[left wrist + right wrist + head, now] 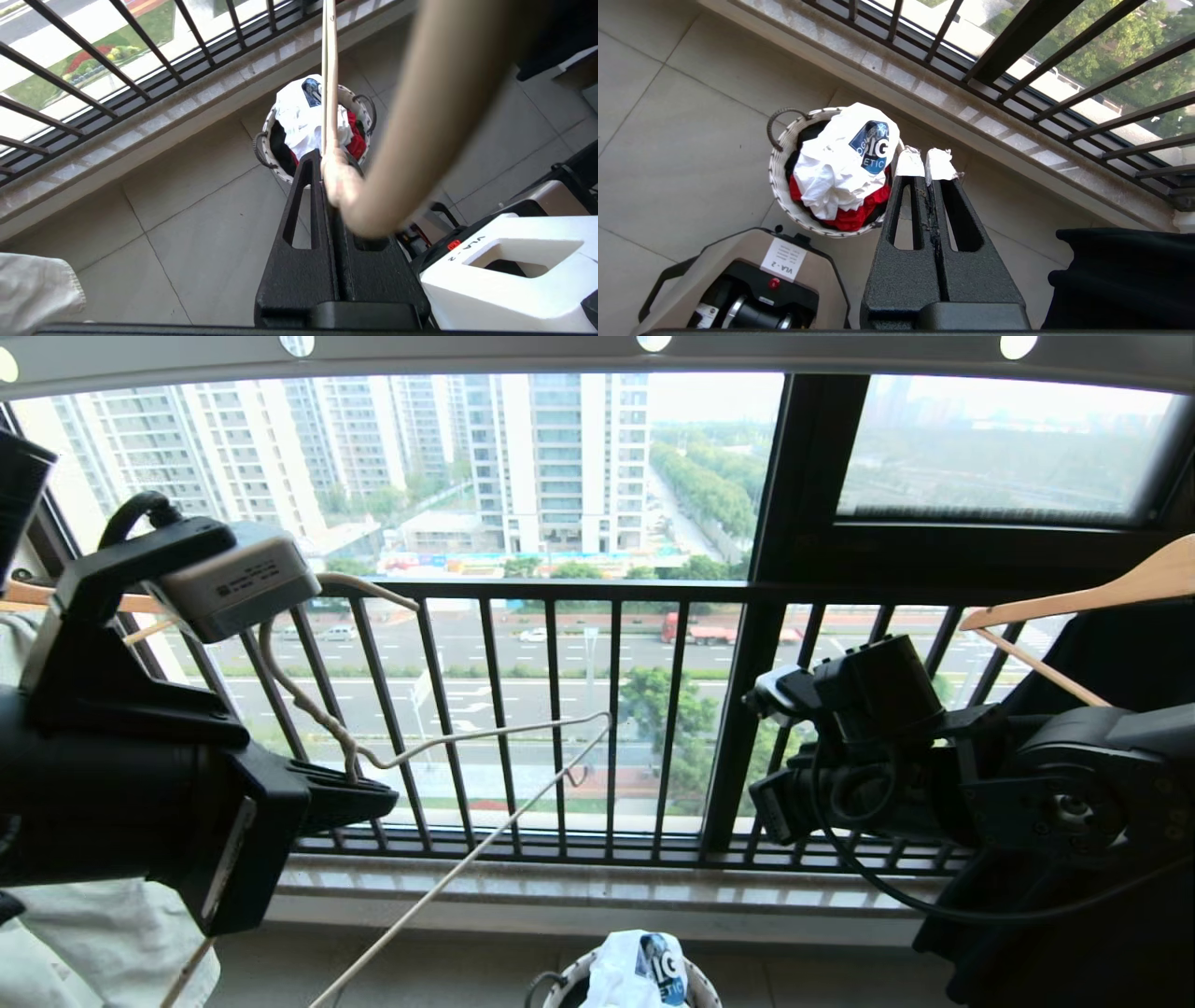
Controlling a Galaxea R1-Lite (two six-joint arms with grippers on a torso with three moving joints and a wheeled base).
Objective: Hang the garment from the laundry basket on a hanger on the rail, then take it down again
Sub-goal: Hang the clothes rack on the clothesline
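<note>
My left gripper (373,795) pinches the hanger (485,737) by the neck, right gripper (927,164) closed empty: it may swing, missing the shirt (840,163).

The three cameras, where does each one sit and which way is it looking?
Head view: sits on the robot's head, faces the black vertical-barred window railing; both arms show.
Left wrist view: behind the left pincer, shut on the thin cream-white wire hanger, looking down at the floor.
Right wrist view: behind the shut right pincer, looking down too.
All three share the small round white woven basket holding the white T-shirt.
</note>
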